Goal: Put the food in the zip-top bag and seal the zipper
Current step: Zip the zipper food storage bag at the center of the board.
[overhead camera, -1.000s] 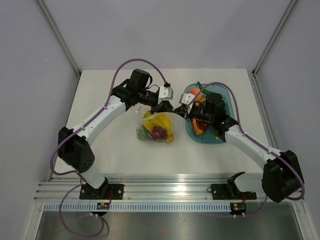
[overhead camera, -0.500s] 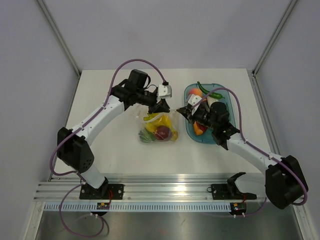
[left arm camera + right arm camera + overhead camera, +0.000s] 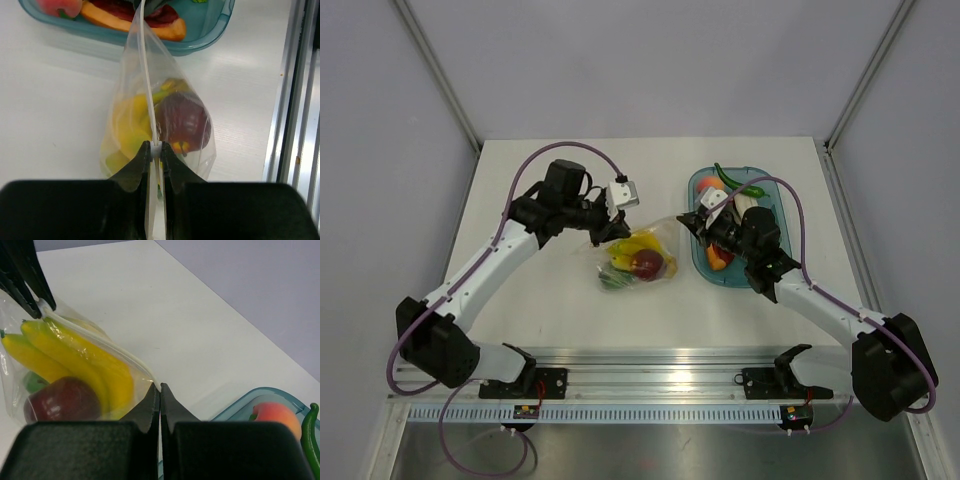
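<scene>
Top external: left gripper [image 3: 604, 234] sits left of centre on the white table [image 3: 520, 300], fingers pinched tight on the left end of the zipper [image 3: 642, 228]. Left wrist confirms it: fingertips [image 3: 145, 152] closed on the clear strip [image 3: 146, 75], no gap between the jaws, strip running straight away from the camera as one line. Can't tell whether it is pressed shut along its full length. Zip-top bag [image 3: 645, 258] lies mid-table between the two grippers, hanging from the strip with its belly down on the table. Inside: banana bunch [image 3: 632, 248], dark red apple [image 3: 648, 264], green piece [image 3: 612, 280], all below the zipper line. Right wrist shows the same: bananas [image 3: 75, 360] over apple [image 3: 60, 400], zipper [image 3: 100, 345] leading into the right gripper [image 3: 159, 390], jaws closed on its right end. In the top view that gripper [image 3: 688, 222] is just left of the teal tray [image 3: 720, 283]. Tray holds a peach-coloured fruit [image 3: 710, 185], a green pepper [image 3: 735, 183] and an orange piece [image 3: 717, 258], none bagged; right arm lies over the tray.
</scene>
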You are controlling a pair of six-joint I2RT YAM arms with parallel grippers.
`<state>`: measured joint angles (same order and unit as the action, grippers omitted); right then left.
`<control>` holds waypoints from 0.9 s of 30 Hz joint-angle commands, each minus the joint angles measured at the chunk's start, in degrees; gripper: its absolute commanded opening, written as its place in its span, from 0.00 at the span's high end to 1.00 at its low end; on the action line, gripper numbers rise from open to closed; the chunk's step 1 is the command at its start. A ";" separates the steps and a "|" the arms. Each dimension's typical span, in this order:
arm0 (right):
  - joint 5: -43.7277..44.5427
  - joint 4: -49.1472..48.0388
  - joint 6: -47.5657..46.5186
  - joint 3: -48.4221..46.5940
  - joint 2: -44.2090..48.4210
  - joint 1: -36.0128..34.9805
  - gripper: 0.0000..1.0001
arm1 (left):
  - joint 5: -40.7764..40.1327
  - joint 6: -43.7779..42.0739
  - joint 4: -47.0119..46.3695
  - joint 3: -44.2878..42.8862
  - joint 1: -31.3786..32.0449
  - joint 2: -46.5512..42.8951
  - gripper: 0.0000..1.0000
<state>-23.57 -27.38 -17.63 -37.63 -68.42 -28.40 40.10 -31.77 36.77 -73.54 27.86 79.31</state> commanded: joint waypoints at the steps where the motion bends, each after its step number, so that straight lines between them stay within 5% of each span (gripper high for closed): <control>1: 7.92 -4.18 1.01 -0.25 1.63 0.72 1.00 | -6.08 3.47 0.58 2.78 -2.01 -4.16 1.00; 14: 21.71 -2.69 2.59 -1.56 0.31 0.81 1.00 | -13.72 7.60 -5.39 10.42 -7.63 -9.17 1.00; 27: 25.33 -2.33 6.99 -4.82 -2.59 0.98 1.00 | -16.81 10.06 -11.10 16.32 -15.55 -14.71 1.00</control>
<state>-5.08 -26.92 -11.25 -38.96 -71.05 -28.60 27.75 -22.44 27.20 -58.22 14.94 67.16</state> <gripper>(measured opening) 0.009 0.107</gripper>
